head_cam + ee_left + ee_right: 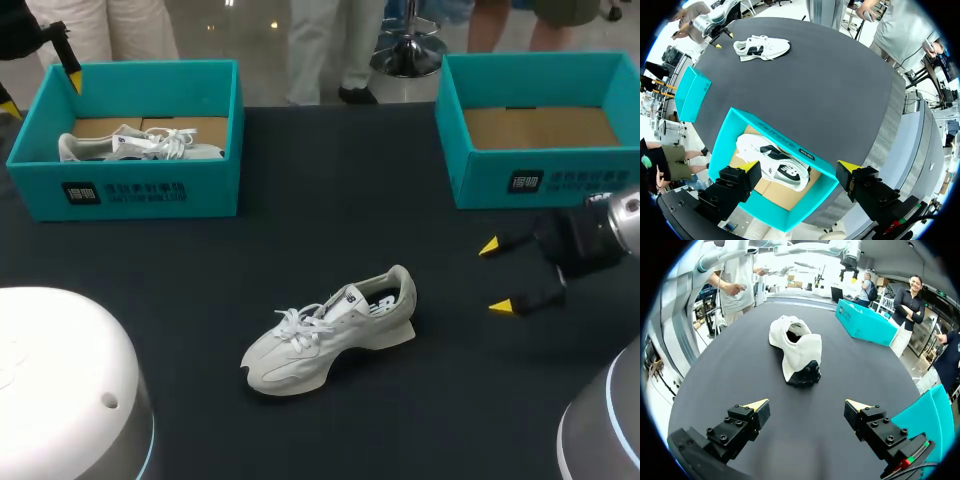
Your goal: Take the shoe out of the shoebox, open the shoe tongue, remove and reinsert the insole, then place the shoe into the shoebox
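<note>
The first step looks done: the shoe [330, 335] lies out on the dark worktop [330, 200], roughly midway between the two boxes, resting on its sole with the toe toward the robot's left and the heel toward its right. Its laces appear loosely tied and something pale shows inside the opening, probably the insole. Whether the tongue has been opened or the insole pulled and put back cannot be read from these views. The final step, setting the shoe into a box, is plainly not yet done. The right end effector [497, 276] hangs low over the worktop to the right of the shoe, its yellow-tipped fingers spread wide and holding nothing. From its wrist view the heel faces it, ahead and apart. The left end effector [799, 167] is poised above the left shoebox [150, 190], likewise spread and gripping nothing. That box holds a second shoe [140, 145], white, resting on its sole on the cardboard floor. The right shoebox [580, 180] shows only its brown cardboard bottom, so it seems the likelier destination.
</note>
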